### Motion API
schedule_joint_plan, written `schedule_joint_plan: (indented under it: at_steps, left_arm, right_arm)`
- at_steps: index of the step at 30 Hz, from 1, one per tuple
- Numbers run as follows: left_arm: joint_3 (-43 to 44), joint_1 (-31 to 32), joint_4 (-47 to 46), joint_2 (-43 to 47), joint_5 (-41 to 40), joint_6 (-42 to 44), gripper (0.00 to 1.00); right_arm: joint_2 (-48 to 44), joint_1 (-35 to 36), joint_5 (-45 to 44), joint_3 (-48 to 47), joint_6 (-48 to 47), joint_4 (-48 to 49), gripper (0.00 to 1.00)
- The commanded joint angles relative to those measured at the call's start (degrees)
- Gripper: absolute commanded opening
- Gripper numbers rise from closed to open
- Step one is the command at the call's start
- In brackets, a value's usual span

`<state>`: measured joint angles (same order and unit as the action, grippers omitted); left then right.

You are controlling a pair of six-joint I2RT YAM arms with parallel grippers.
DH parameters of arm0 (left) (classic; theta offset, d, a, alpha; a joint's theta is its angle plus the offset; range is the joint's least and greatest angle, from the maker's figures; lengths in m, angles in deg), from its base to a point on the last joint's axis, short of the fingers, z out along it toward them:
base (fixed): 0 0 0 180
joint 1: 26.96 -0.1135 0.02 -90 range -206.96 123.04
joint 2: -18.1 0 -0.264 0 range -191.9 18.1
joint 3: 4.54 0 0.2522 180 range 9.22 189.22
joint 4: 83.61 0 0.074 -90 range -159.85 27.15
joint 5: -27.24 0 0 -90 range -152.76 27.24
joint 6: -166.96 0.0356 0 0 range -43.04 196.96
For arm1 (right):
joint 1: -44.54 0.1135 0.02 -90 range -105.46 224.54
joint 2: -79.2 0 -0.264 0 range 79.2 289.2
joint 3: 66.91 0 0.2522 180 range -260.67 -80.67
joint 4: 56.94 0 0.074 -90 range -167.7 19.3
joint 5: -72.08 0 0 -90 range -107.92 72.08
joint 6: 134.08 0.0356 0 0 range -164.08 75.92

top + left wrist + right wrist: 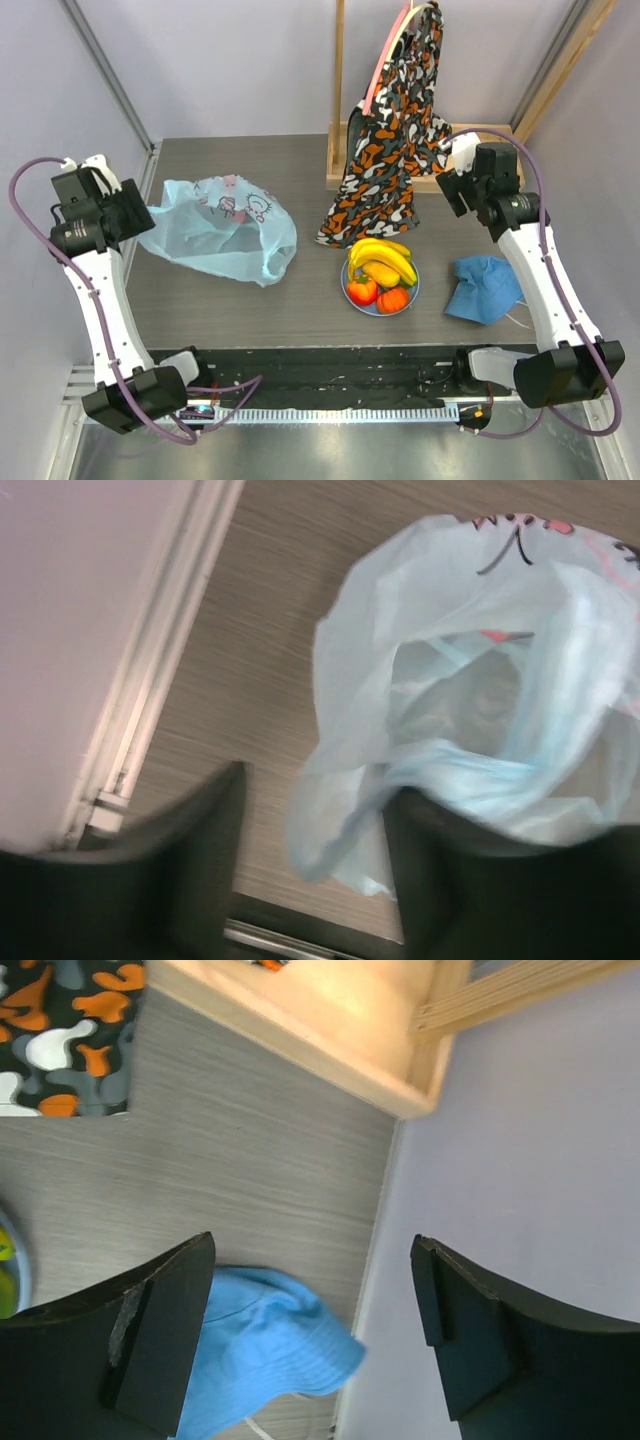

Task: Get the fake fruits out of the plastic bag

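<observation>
while plastic bag [215, 235] lies crumpled, glossy fake fruits [381, 272] heaped

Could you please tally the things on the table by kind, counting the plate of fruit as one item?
plastic bag: 1
plate of fake fruits: 1
cloths: 2 (blue cloth, patterned cloth)
wooden stand: 1
Total: 5

The top camera is looking down over the whole bench [250, 300]. Sharing parts of it closely, the left wrist camera is facing the plastic bag [470, 710] left of the plate [412, 290], the right the blue cloth [270, 1350] right of it.
</observation>
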<state>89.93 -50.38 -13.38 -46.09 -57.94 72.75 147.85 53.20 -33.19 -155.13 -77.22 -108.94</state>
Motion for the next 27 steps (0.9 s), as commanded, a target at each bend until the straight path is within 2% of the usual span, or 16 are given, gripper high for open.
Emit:
schedule_joint_plan:
  at_steps: [1, 3, 7, 8, 10, 14, 22, 27]
  left_arm:
    - [1.03, -0.13, -0.74, 4.32, 9.04, -4.05, 0.81]
    - [1.21, -0.13, -2.84, 7.05, 9.77, -5.19, 1.0]
    - [3.57, -0.13, -5.31, 10.21, 11.43, -5.63, 1.0]
    - [3.84, -0.13, -5.92, 11.09, 13.88, -5.64, 1.0]
    - [4.72, -0.14, -7.42, 11.36, 16.61, -6.07, 1.0]
    - [3.85, 0.3, -8.13, 10.13, 24.08, -7.92, 1.0]
    - [-5.82, 1.71, -10.06, 11.53, 25.15, -14.59, 1.0]
    - [-9.87, 2.24, -10.68, 15.13, 25.42, -14.08, 1.0]
  right_arm:
    - [0.27, -1.11, 9.51, 0.36, 11.25, 0.1, 0.87]
    - [-0.87, -1.02, 11.83, 0.98, 14.06, -0.35, 0.88]
    - [-0.7, -1.11, 14.21, 1.42, 21.88, 1.14, 0.89]
    - [-0.79, -1.11, 13.34, 1.68, 25.81, 1.84, 0.89]
    - [-0.09, -1.11, 11.93, 1.6, 27.51, 2.55, 0.94]
    - [1.49, -1.11, 7.81, 0.63, 27.96, 2.82, 0.94]
    - [2.11, -1.02, 11.04, 1.85, 26.9, 1.94, 0.94]
    - [2.2, -1.11, 13.16, 2.47, 27.52, 2.2, 0.94]
